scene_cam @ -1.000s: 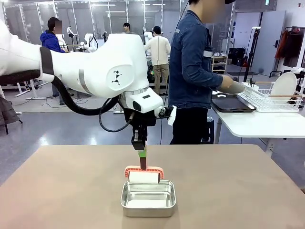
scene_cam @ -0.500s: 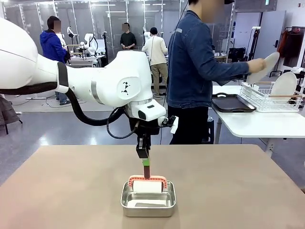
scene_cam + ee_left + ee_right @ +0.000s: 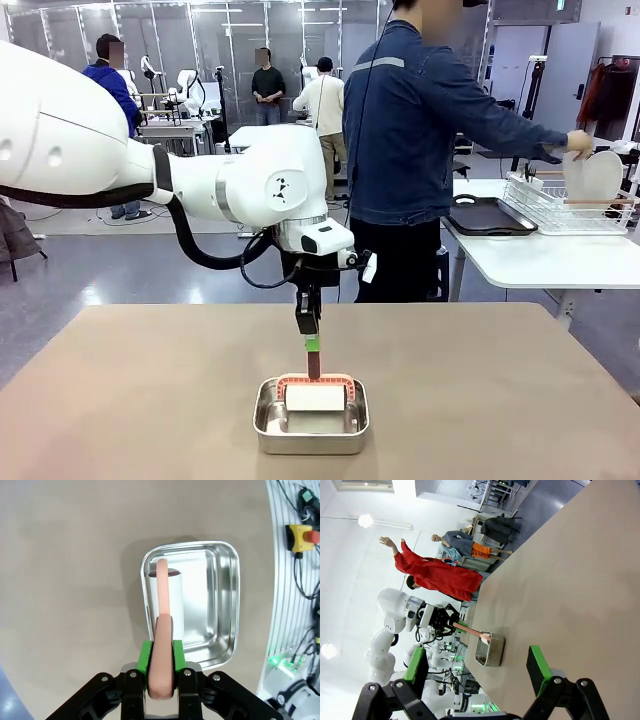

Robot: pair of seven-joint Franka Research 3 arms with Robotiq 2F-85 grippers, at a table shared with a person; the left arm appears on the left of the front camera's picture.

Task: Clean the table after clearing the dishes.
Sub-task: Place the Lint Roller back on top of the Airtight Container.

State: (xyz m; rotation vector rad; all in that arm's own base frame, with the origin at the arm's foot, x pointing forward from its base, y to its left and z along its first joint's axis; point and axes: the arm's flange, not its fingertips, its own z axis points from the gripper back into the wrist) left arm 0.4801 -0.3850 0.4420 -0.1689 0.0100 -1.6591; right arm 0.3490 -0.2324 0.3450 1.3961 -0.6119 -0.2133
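My left gripper [image 3: 309, 332] hangs over the middle of the tan table [image 3: 140, 400], shut on the handle of a cleaning roller [image 3: 315, 397]. The roller's white roll rests inside a steel pan [image 3: 264, 424]. In the left wrist view the green pads [image 3: 145, 655] clamp the pink handle, and the roll [image 3: 171, 597] lies along the left side of the pan [image 3: 234, 605]. My right gripper [image 3: 476, 661] is open and holds nothing above the table [image 3: 570, 570]. Two white plates [image 3: 603, 175] stand in a wire rack [image 3: 545, 208] at the far right. The person's hand [image 3: 576, 143] is on one of them.
The person stands at the table's far edge, turned toward a white side table [image 3: 540, 262]. It carries the rack and a dark tray [image 3: 487, 218]. From the right wrist view the pan [image 3: 490, 652] and the left arm show farther off.
My left gripper has lowered the roller from above the pan's far rim down into the pan. The person has carried a white plate rightward to the rack.
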